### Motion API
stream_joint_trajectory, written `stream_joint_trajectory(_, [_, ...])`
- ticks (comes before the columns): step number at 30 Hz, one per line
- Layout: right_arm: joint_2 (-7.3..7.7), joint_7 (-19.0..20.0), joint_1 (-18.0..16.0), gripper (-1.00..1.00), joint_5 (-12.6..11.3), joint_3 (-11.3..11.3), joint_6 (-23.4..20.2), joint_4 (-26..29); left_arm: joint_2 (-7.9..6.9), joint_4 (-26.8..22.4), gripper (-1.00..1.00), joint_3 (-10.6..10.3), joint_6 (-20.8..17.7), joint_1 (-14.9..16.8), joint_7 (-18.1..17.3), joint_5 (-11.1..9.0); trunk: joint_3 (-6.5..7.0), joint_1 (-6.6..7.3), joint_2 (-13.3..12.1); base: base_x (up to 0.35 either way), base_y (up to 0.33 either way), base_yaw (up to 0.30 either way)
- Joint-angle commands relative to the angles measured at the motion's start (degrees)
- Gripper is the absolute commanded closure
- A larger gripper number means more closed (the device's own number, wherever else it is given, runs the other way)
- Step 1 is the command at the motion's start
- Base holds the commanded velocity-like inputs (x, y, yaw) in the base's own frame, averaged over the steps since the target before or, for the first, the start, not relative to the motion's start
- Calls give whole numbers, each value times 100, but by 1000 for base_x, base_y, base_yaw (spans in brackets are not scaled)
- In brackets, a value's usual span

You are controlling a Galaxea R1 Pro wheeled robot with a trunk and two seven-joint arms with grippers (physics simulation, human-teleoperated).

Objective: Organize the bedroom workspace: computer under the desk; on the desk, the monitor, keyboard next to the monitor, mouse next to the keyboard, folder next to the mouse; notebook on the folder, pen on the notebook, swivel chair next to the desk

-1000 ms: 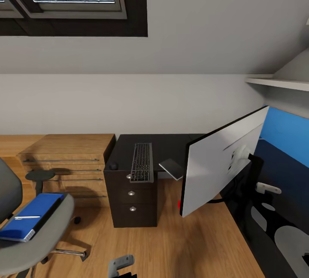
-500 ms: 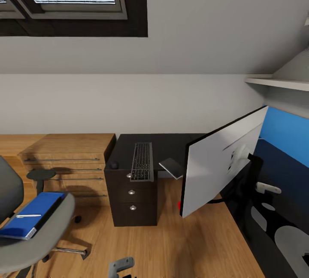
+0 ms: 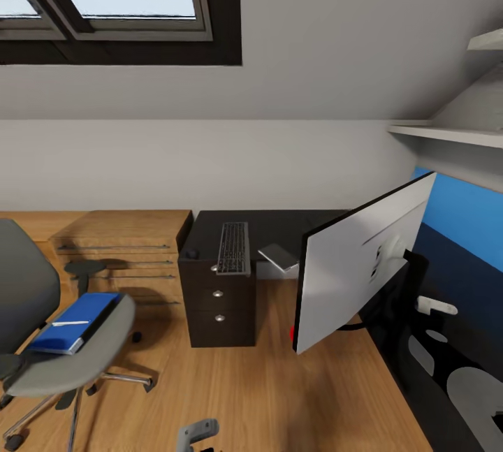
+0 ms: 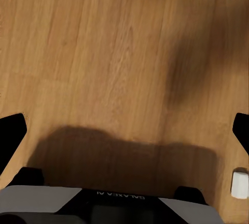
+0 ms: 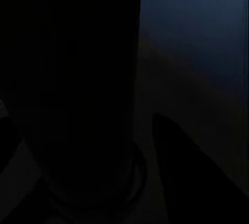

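Observation:
The monitor [image 3: 360, 263] shows its white back, tilted, with its lower corner hanging out over the wood floor beside the black desk [image 3: 454, 347]. My right gripper [image 5: 104, 130] is pressed up against the monitor's dark stand and looks shut on it. The keyboard [image 3: 234, 248] lies on the far black desk section with drawers [image 3: 218, 302], with a small dark mouse [image 3: 190, 254] to its left. A blue folder [image 3: 78, 312] with a white pen [image 3: 68, 323] on it rests on the swivel chair [image 3: 98, 361]. Above bare floor, my left gripper [image 4: 124, 130] is open.
A low oak shelving unit [image 3: 122, 246] stands left of the drawers, with the swivel chair's black armrest before it. A grey flat pad [image 3: 278, 256] overhangs the far desk top. A white wall shelf [image 3: 447, 134] hangs over the blue back panel [image 3: 464, 207].
The camera has shifted: the chair, drawers and oak unit slid right and slightly farther in the picture. The monitor has kept its place in the view.

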State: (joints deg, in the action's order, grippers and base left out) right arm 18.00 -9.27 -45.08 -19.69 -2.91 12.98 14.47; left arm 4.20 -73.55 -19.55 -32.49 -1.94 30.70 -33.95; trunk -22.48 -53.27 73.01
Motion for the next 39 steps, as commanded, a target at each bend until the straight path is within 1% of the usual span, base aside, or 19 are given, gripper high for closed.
stream_joint_trajectory(1, [4, -23, -1, 100, -88, -52, 20, -14, -1, -11, -100, -4, -4, 1, 55, -60, -6, 3, 4, -336, 0, 0])
stream_joint_trajectory(6, [2, -29, -1, 100, -88, -52, 20, -14, 0, -11, -100, -5, -6, 1, 54, -59, -6, 3, 4, -336, -19, 0])
stream_joint_trajectory(14, [1, -31, -1, 100, -88, -52, 20, -14, 1, -11, -100, -5, -12, 1, 52, -59, -6, 3, 4, -331, -141, 0])
stream_joint_trajectory(21, [1, -31, -1, 100, -88, -52, 20, -14, -5, 113, -100, -1, -9, 1, 50, -60, -6, 3, 4, -79, -44, 0])
stream_joint_trajectory(28, [1, -31, -1, 100, -88, -52, 21, -14, 6, 199, -100, -83, 0, 1, 59, -51, -6, 3, 4, -88, -289, 0])
stream_joint_trajectory(39, [1, -31, -1, 100, -87, -52, 22, -14, 8, 209, -100, -92, -3, 1, 59, -52, -6, 3, 4, -134, -303, 0])
